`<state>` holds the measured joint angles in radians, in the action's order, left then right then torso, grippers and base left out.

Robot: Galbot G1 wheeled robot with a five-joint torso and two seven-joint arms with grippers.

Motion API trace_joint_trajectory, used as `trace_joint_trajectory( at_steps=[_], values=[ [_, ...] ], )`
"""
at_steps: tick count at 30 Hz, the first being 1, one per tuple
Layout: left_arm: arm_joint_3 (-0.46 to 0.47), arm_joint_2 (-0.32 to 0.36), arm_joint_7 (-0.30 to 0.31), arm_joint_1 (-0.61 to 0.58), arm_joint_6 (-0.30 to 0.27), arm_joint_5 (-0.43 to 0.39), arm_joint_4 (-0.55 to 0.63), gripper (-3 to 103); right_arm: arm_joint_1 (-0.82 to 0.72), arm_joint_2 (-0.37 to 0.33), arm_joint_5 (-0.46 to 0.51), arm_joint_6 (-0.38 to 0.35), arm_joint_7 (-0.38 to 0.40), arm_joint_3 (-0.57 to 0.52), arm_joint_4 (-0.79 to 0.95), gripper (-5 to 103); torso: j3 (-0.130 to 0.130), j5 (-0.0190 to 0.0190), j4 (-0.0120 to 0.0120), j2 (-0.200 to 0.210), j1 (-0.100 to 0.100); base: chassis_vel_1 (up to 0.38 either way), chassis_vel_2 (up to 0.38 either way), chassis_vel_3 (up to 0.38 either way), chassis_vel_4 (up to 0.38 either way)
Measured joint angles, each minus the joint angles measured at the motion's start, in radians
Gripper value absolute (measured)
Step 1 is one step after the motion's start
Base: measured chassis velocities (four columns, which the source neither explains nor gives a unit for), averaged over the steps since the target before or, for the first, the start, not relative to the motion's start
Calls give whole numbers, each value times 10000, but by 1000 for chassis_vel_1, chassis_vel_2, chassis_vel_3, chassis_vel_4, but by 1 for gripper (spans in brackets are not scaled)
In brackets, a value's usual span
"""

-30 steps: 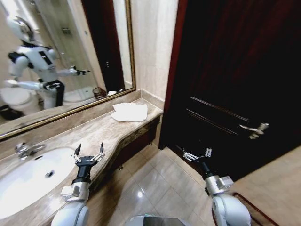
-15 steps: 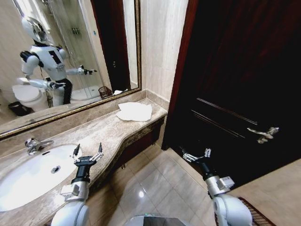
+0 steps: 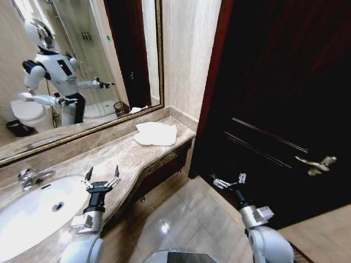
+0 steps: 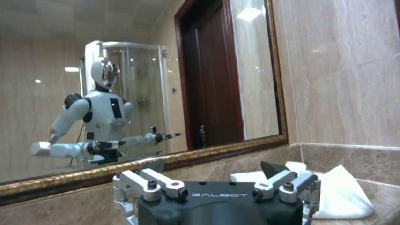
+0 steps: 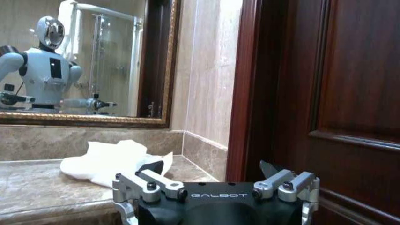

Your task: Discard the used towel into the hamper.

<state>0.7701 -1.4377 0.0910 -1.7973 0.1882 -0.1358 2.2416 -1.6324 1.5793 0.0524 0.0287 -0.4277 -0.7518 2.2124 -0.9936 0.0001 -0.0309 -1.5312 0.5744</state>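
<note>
The used towel (image 3: 156, 133) is white and crumpled, lying at the far end of the marble counter (image 3: 118, 159) next to the wall. It also lies ahead of both wrist cameras, towel (image 4: 337, 192) and towel (image 5: 112, 159). In the mirror's reflection a small dark basket, the hamper (image 3: 122, 108), stands on the floor. My left gripper (image 3: 102, 176) (image 4: 212, 168) hangs open over the counter edge beside the sink, well short of the towel. My right gripper (image 3: 229, 180) (image 5: 211, 168) is open above the floor in front of the door, holding nothing.
A white sink (image 3: 33, 211) with a chrome faucet (image 3: 30, 176) is set in the counter at the left. A gold-framed mirror (image 3: 66, 66) shows my reflection. A dark wooden door (image 3: 285, 98) with a lever handle (image 3: 315, 163) closes the right side. Tiled floor (image 3: 186, 219) lies between.
The whole head view has shifted, so the camera has moved. Both grippers keep the same open pose and the towel lies still on the counter.
</note>
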Motion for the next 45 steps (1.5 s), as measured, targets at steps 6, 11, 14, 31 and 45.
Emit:
trace_joint_trajectory(
  at_steps=[6,11,14,31,45],
  values=[
    [-3,-1,0,14,6,0,-10,100,-1,13,-39,3,-39,12,-36,100,1,-1,0,-1,-8,-82,71,70,-65],
    [-4,-4,0,14,10,0,-15,100,10,16,-59,3,-56,29,-51,100,3,-1,0,-2,-12,0,0,0,0],
    [-7,-4,0,23,20,0,-40,100,48,22,-82,3,-64,40,-77,100,3,-1,-1,-2,-12,-16,38,27,-25],
    [-61,-42,-15,34,50,72,-130,100,70,12,-132,4,-69,46,-129,100,2,-1,0,-1,-8,-54,57,47,-51],
    [-72,-59,-19,41,65,122,-169,100,70,13,-143,0,-78,51,-122,100,2,-1,0,-1,-8,-44,44,41,-57]
  ],
)
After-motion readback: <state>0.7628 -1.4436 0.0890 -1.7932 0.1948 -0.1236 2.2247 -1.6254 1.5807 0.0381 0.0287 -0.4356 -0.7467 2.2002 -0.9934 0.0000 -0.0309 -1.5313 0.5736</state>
